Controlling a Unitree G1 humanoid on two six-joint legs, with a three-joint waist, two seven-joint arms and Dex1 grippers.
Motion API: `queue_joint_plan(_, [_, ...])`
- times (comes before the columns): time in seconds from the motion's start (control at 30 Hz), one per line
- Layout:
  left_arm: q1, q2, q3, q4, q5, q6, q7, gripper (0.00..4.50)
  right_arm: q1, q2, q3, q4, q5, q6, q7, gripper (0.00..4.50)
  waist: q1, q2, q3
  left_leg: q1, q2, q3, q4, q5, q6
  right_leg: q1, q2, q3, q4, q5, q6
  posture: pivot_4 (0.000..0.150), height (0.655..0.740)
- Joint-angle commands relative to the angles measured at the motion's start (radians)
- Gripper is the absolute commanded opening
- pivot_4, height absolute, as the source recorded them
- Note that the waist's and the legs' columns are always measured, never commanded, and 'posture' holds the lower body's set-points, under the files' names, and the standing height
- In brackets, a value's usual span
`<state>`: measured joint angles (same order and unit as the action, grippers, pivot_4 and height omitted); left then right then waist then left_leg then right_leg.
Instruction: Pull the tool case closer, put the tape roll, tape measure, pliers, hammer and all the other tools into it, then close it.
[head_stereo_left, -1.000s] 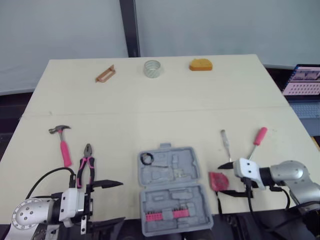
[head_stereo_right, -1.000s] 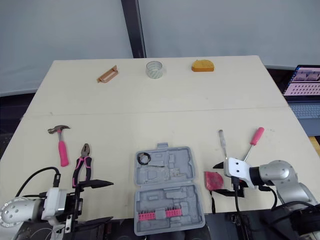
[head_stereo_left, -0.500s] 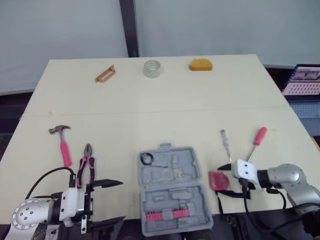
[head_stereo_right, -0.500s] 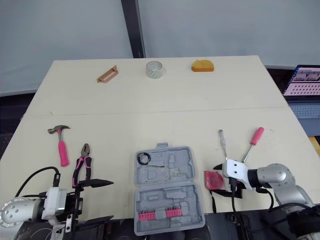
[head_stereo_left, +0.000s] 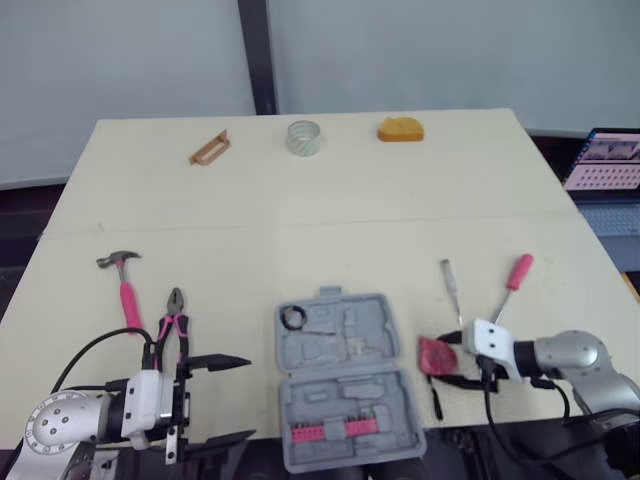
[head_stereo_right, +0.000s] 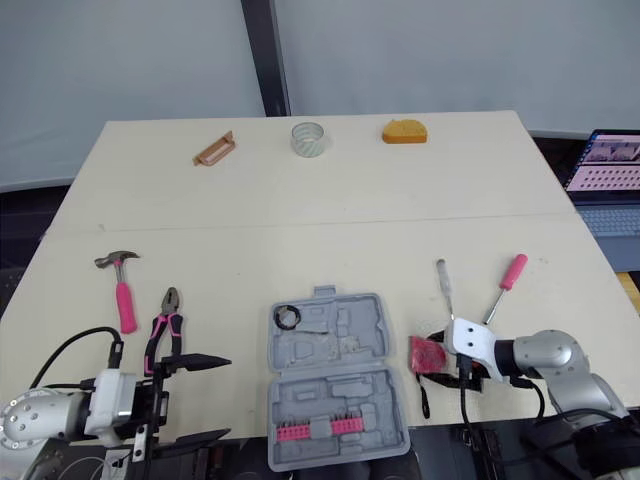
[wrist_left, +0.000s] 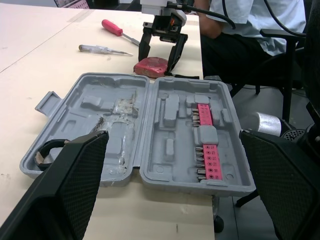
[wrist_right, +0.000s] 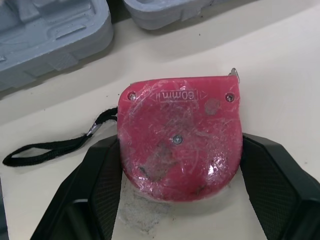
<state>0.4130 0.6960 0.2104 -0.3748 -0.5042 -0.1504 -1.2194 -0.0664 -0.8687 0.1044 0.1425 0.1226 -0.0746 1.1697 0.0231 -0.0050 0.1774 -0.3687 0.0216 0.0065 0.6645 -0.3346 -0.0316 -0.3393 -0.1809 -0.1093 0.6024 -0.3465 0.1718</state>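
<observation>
Moved: the right gripper (wrist_right: 181, 172) has been lowered slightly and its fingers drawn in on the tape measure (wrist_right: 180, 135); a second ago they were wide open.
Tape measure: it is red and is lying flat on the table (head_stereo_left: 300, 220), just to the right of the tool case (head_stereo_left: 377, 328). Its black strap (wrist_right: 50, 147) is laid out on the table beside it.
Right gripper: the tape measure is pinched between the two black fingers, which are pressed against both of its sides.
Tool case: it is grey and laid open near the front edge of the table. A row of pink bits (head_stereo_left: 325, 430) is held in the near half.
Left gripper: the left gripper (head_stereo_left: 243, 398) is held at the front edge, left of the case, with its fingers spread wide and nothing between them.
Pliers: the pliers (head_stereo_left: 172, 338) are laid just behind the left gripper.
Hammer: the hammer (head_stereo_left: 125, 285) is found farther left, near the pliers.
Screwdrivers: a pink screwdriver (head_stereo_left: 512, 280) and a clear-handled screwdriver (head_stereo_left: 452, 285) are laid behind the right gripper.
Tape roll: the tape roll (head_stereo_left: 305, 137) is set at the far edge, between a brown piece (head_stereo_left: 209, 148) and an orange piece (head_stereo_left: 400, 129), well apart from the case.
</observation>
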Motion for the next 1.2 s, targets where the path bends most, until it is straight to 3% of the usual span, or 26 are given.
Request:
queue_joint_plan(0.03, [0.007, -0.010, -0.005, 0.020, -0.003, -0.031, -0.013, 4.50, 0.011, -0.003, -0.026, -0.020, 0.005, 0.011, -0.017, 2.96, 0.000, 0.000, 0.000, 0.000, 0.000, 0.000, 0.000, 0.000, 0.000, 0.000, 0.000, 0.000, 0.000, 0.000, 0.000, 0.150, 0.7400])
queue_joint_plan(0.27, [-0.021, -0.058, -0.039, 0.104, 0.020, -0.094, -0.015, 4.50, -0.012, -0.081, -0.065, -0.133, 0.049, 0.102, 0.027, 2.96, 0.001, 0.001, 0.000, 0.000, 0.000, 0.000, 0.000, 0.000, 0.000, 0.000, 0.000, 0.000, 0.000, 0.000, 0.000, 0.150, 0.7400])
queue_joint_plan(0.57, [-0.073, -0.043, -0.030, 0.107, 0.025, -0.067, 0.022, 4.50, -0.259, -0.209, 0.029, -0.352, 0.056, 0.412, 0.161, 2.96, -0.001, 0.001, 0.001, -0.001, 0.001, 0.000, 0.000, 0.000, 0.000, -0.001, 0.000, 0.000, 0.000, 0.000, 0.000, 0.150, 0.7400])
queue_joint_plan(0.77, [-0.121, -0.019, -0.023, 0.070, 0.025, 0.020, 0.085, 4.50, -0.500, -0.171, 0.223, -0.459, -0.047, 0.685, 0.156, 2.96, -0.002, 0.001, 0.001, -0.001, 0.001, 0.000, 0.000, 0.000, 0.000, -0.001, 0.000, 0.000, 0.000, 0.000, 0.000, 0.150, 0.7400])
queue_joint_plan(1.2, [-0.158, -0.016, -0.037, 0.034, 0.066, 0.086, 0.164, 4.50, -0.859, -0.003, 0.630, -0.414, -0.298, 0.946, 0.196, 2.96, -0.021, 0.001, 0.001, -0.003, 0.001, 0.000, 0.000, 0.000, 0.000, -0.004, 0.000, 0.000, 0.002, 0.000, 0.000, 0.150, 0.7400])
